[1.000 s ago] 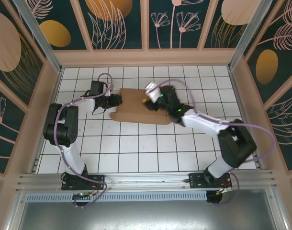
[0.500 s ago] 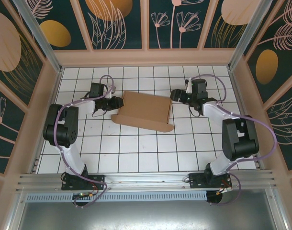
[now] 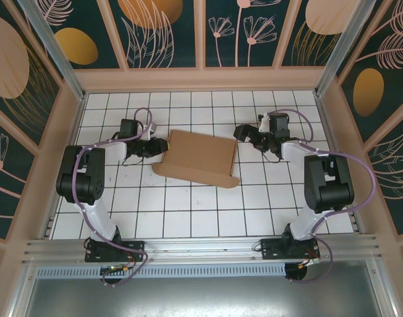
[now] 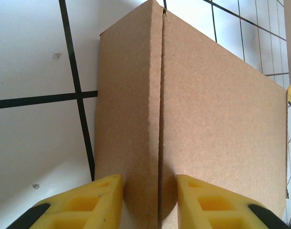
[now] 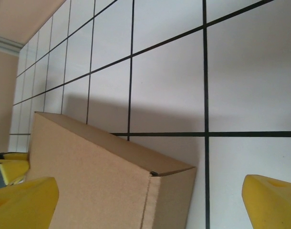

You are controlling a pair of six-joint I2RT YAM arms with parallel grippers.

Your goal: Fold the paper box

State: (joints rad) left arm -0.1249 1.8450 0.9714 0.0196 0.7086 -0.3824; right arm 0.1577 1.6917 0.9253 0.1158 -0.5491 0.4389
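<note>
Your white tiled counter (image 3: 188, 218) sits within dark floral walls (image 3: 168, 33). The flat brown cardboard box (image 3: 200, 157) lies mid-counter, long axis left-right, left claw (image 3: 160, 146) clamped on its left end, right claw (image 3: 244, 134) spread wide just beside.

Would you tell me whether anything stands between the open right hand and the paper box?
Nothing visible does: the right hand sits open right beside the paper box's far right corner, with no other object between them.
</note>
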